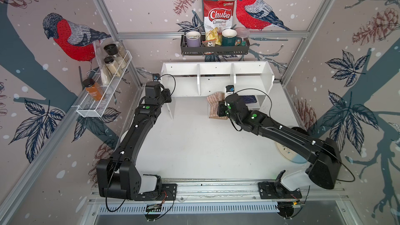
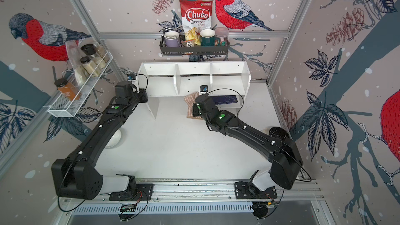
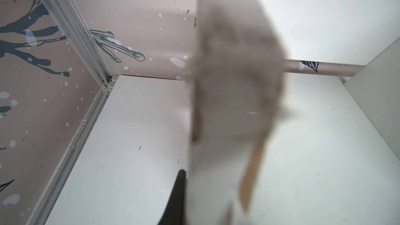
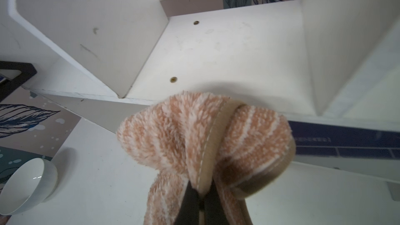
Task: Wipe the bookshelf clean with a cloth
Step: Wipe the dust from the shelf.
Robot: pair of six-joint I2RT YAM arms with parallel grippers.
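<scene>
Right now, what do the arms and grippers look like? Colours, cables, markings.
Left arm and right arm are matte black, with chunky rounded links on white base sections. Each has green dots and small white studs. A thin black cable loops from each wrist camera. The right gripper has dark, flat, tapering fingers; on the left only one black finger shows.

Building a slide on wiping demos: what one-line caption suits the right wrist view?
The right gripper pinches the striped cloth before an open compartment of the white bookshelf.

Open tabletop (image 1: 194, 148) before divided bookshelf (image 1: 216, 68)
</scene>
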